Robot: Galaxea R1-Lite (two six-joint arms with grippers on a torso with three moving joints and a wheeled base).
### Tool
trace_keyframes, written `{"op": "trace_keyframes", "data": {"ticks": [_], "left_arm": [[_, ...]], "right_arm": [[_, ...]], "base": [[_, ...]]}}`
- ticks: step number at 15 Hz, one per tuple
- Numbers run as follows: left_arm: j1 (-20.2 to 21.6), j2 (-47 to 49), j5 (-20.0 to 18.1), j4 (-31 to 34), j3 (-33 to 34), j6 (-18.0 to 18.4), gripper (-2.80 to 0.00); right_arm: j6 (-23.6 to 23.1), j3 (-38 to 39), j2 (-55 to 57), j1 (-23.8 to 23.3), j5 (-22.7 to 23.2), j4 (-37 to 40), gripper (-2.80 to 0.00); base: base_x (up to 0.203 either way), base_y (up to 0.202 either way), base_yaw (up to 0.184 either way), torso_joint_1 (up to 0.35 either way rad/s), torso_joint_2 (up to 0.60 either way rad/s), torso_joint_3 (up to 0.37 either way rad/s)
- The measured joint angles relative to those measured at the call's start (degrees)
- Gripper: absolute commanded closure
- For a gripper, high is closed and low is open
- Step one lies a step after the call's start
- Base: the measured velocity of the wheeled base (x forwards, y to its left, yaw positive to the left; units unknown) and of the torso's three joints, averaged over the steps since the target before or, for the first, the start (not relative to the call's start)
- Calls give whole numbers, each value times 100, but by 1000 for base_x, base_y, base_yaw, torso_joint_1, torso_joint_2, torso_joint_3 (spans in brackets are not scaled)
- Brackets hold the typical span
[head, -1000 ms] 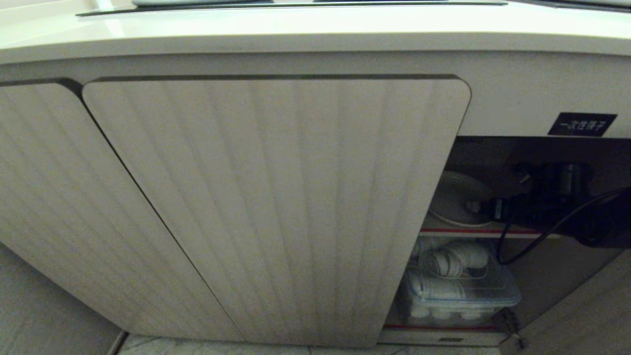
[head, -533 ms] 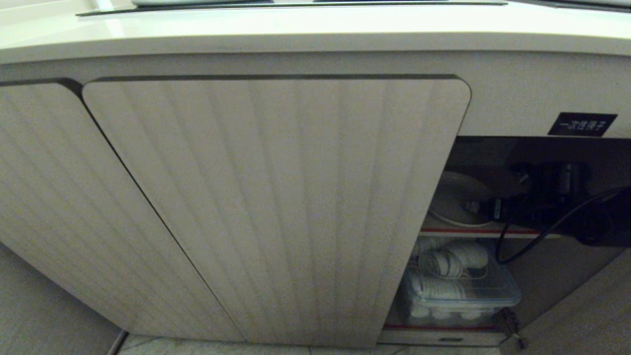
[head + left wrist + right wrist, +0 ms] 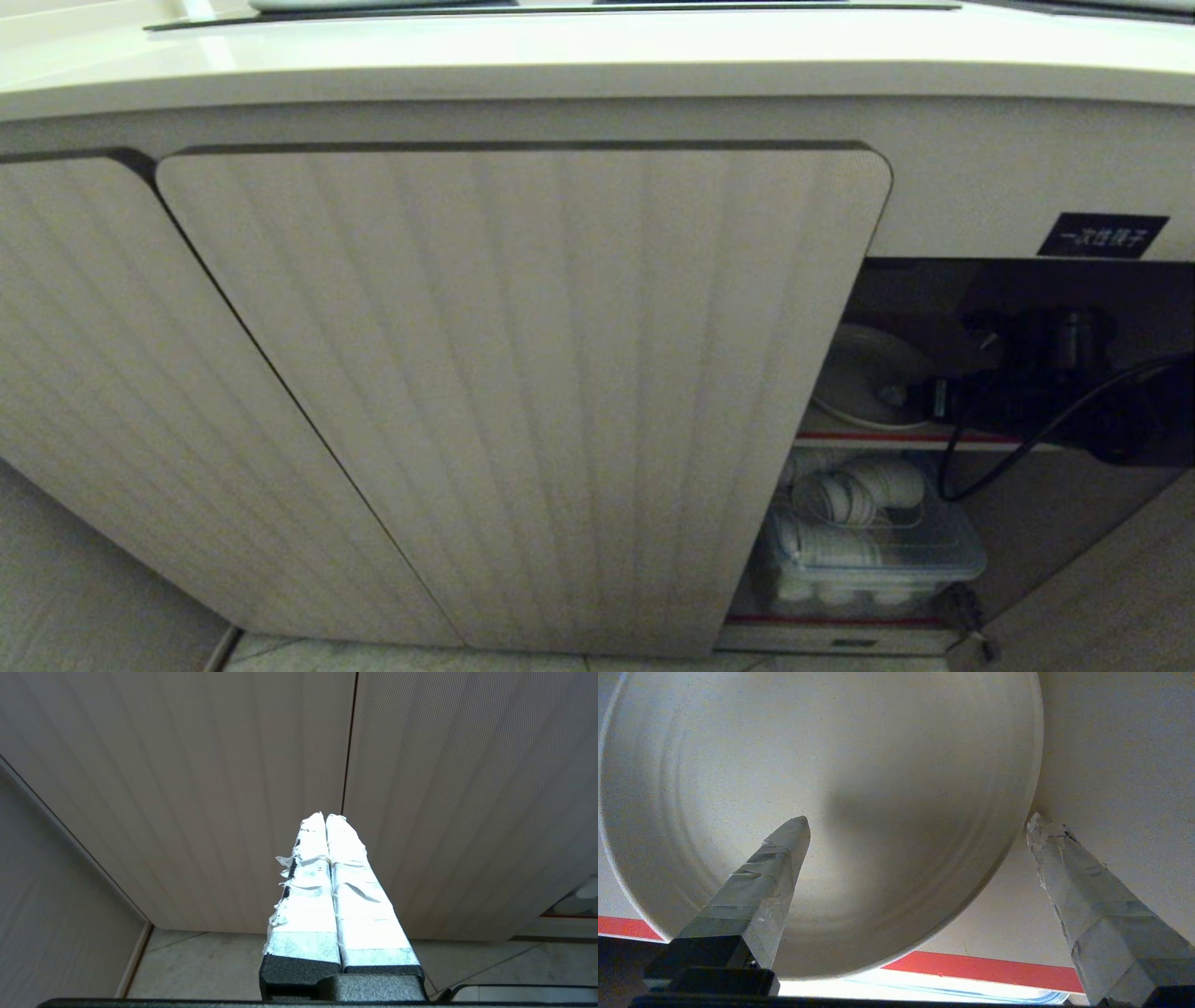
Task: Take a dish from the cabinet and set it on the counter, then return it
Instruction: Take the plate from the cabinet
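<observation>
The off-white dish lies on the upper shelf inside the cabinet, whose door is swung open on the right. Its near rim reaches the shelf's red-striped front edge. My right gripper reaches into the opening and stands open. One taped finger hangs over the dish's inside, the other is just outside its rim. I cannot tell whether either touches it. My left gripper is shut and empty, low before the closed doors. The cream counter runs above.
A black label sits above the opening. A clear plastic box of white cups fills the lower shelf. A black cable loops from my right arm across the opening. Tiled floor lies below the doors.
</observation>
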Motion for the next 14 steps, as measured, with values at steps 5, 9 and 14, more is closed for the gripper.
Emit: {"op": "trace_keyframes", "data": {"ticks": [5, 9, 14], "left_arm": [[0, 0, 0, 0, 0, -2, 0], [0, 0, 0, 0, 0, -2, 0], [0, 0, 0, 0, 0, -2, 0]], "right_arm": [[8, -13, 0, 17, -2, 40, -280], [9, -23, 0, 35, -1, 39, -280], [26, -127, 16, 49, -1, 45, -280]], "base": [[0, 0, 0, 0, 0, 0], [0, 0, 0, 0, 0, 0], [0, 0, 0, 0, 0, 0]]}}
